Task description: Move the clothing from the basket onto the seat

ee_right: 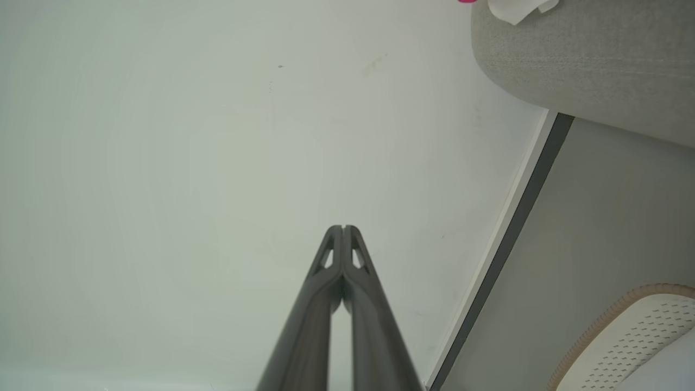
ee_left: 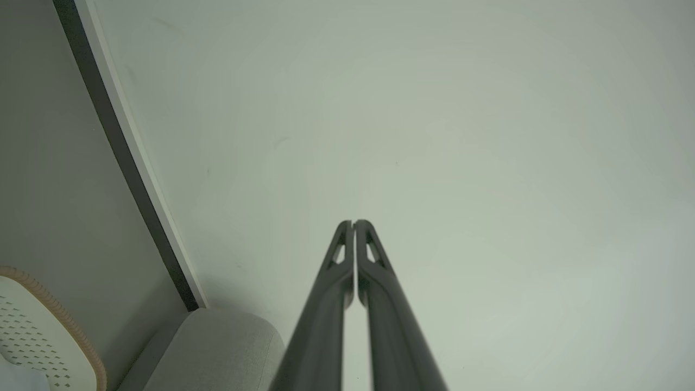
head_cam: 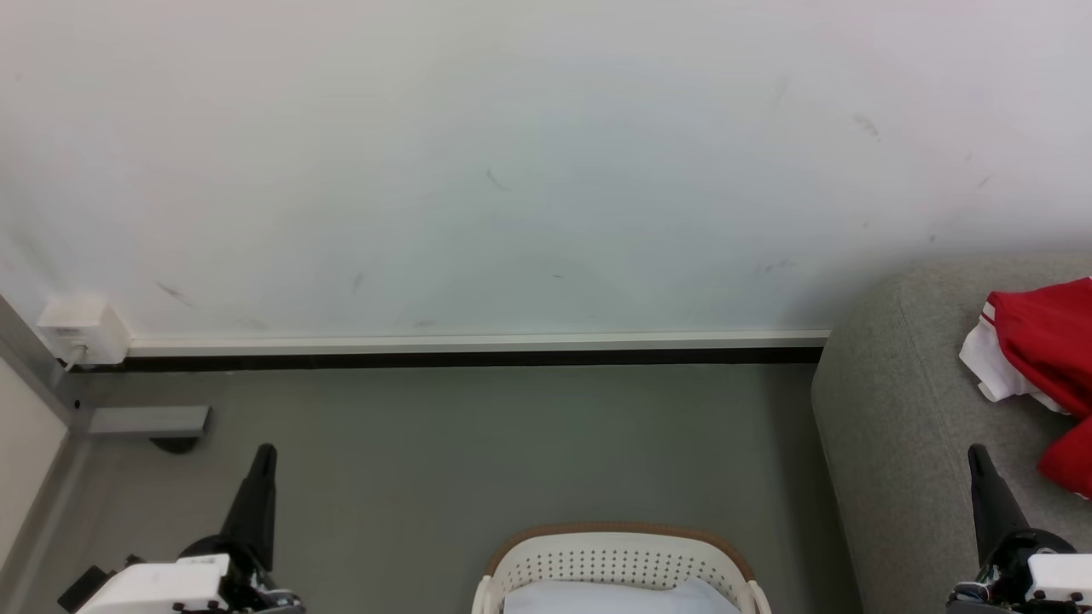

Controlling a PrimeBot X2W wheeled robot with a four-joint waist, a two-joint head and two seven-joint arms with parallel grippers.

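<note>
clothing is lying on the seat, up and right of the right gripper; it and the left gripper are hanging pressed closed and empty, flanking the basket; transfer is seemingly finishing, next calling for checking the basket for leftovers

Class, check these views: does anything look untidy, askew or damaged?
The clothing lies crumpled in a heap on the seat, not folded. Faint scuff marks fleck the wall. The basket stands upright; nothing else looks odd.
</note>
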